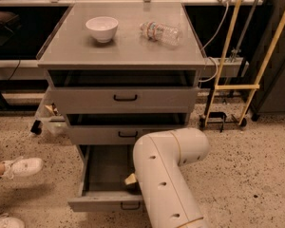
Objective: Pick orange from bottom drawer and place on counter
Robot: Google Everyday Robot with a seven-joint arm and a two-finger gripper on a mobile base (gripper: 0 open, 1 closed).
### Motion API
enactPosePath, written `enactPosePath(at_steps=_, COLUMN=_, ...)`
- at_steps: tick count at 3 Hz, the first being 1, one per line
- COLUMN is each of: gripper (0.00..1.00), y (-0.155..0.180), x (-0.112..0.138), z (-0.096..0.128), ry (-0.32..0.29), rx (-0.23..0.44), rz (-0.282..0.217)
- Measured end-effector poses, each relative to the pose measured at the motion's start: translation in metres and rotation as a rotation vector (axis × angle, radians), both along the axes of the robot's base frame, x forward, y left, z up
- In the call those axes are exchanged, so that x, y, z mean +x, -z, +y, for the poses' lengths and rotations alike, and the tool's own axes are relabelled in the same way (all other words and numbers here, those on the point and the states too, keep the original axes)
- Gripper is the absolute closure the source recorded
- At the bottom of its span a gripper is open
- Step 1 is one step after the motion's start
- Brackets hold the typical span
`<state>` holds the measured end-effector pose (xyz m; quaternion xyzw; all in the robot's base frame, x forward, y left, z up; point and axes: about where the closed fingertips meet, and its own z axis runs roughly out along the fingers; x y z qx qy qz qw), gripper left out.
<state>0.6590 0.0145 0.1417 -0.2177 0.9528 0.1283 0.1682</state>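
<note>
The bottom drawer [102,167] is pulled open at the foot of the grey cabinet. My white arm [166,175] reaches down into it from the right and covers its right part. My gripper [131,179] is inside the drawer, and only a small pale part of it shows beside the arm. The orange is hidden. The counter [128,46] is the cabinet's flat grey top, above the two shallower drawers.
A white bowl [102,28] and a clear plastic bottle [161,32] lying on its side are on the counter. The top drawer [126,98] and middle drawer [118,134] are slightly open. A yellow-framed stand [232,87] is at right. A person's white shoe [21,166] is at left.
</note>
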Motion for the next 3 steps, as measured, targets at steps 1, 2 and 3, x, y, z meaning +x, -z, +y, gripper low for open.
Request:
enactPosePath(at_steps=1, gripper=0.42, y=0.0000, x=0.0000, z=0.0000, ry=0.000, rx=0.000, rz=0.000)
enactPosePath(at_steps=2, gripper=0.65, y=0.0000, x=0.0000, z=0.0000, ry=0.000, rx=0.000, rz=0.000)
enactPosePath(at_steps=3, gripper=0.89, y=0.0000, x=0.0000, z=0.0000, ry=0.000, rx=0.000, rz=0.000)
